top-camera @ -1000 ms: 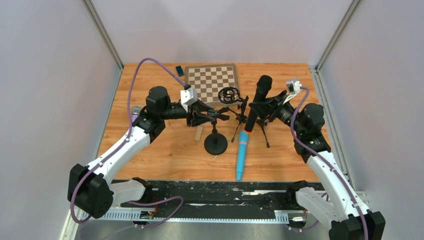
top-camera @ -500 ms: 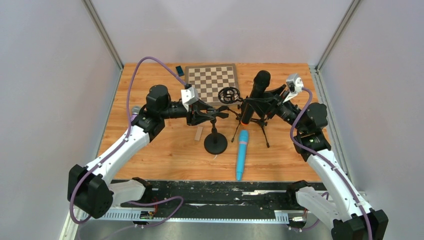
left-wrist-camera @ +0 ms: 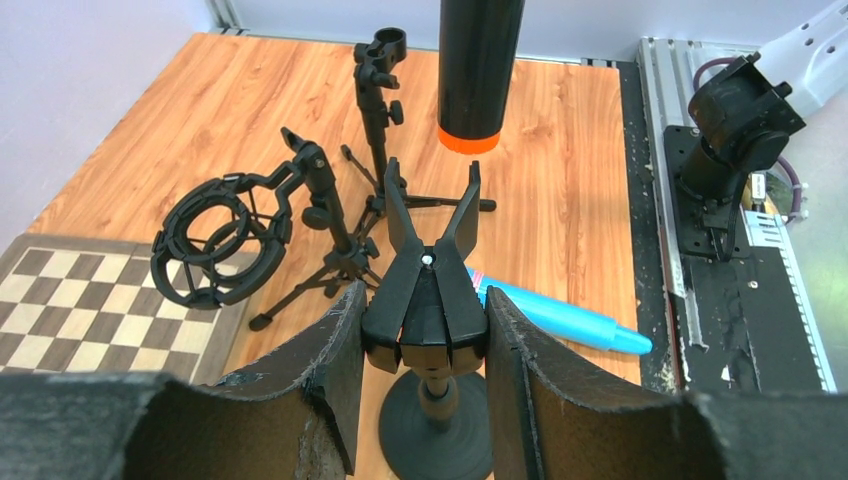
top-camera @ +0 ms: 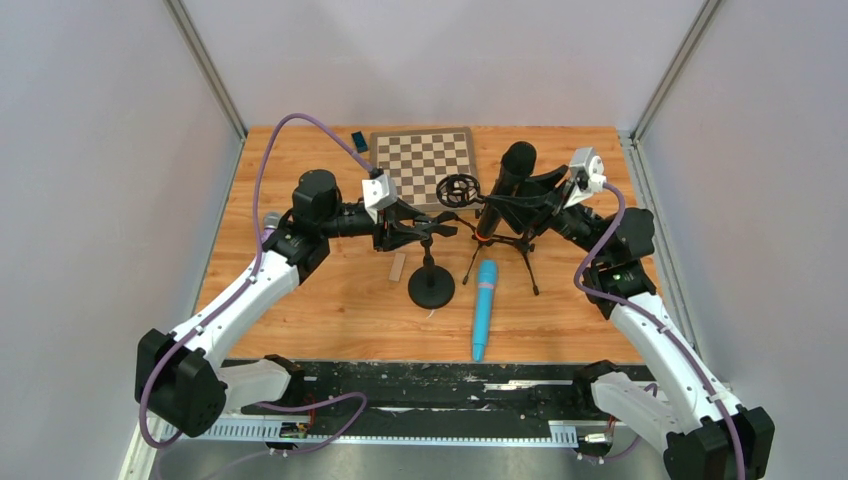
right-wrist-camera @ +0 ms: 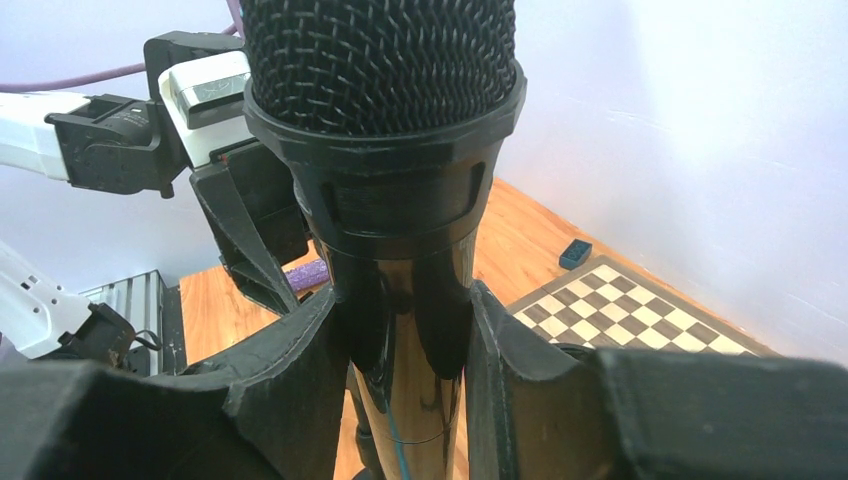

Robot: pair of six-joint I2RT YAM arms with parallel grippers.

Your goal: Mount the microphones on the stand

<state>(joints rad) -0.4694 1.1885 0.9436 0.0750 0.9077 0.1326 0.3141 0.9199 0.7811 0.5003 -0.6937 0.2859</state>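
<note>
My right gripper (top-camera: 512, 205) (right-wrist-camera: 405, 330) is shut on the long black microphone (top-camera: 505, 195) (right-wrist-camera: 400, 200) and holds it nearly upright, grille up. Its orange end (left-wrist-camera: 470, 140) hangs over the black tripod stand (top-camera: 500, 243) (left-wrist-camera: 380, 110). My left gripper (top-camera: 425, 232) (left-wrist-camera: 425, 310) is open around the clip (left-wrist-camera: 428, 290) of the round-base stand (top-camera: 432, 288) (left-wrist-camera: 440, 440). The light blue microphone (top-camera: 484, 305) (left-wrist-camera: 560, 315) lies on the table in front of the stands. The purple microphone (top-camera: 268, 225) (right-wrist-camera: 305, 272) lies at the left, mostly hidden by my left arm.
A shock-mount stand (top-camera: 460, 190) (left-wrist-camera: 220, 240) stands between the two grippers. A chessboard (top-camera: 423, 165) (right-wrist-camera: 640, 310) lies at the back, with a small blue block (top-camera: 358, 139) at its left. A small wooden piece (top-camera: 398, 266) lies by the round base.
My right gripper has carried the black microphone left and toward the back, standing it more upright over the tripod stand. The left arm has not moved.
</note>
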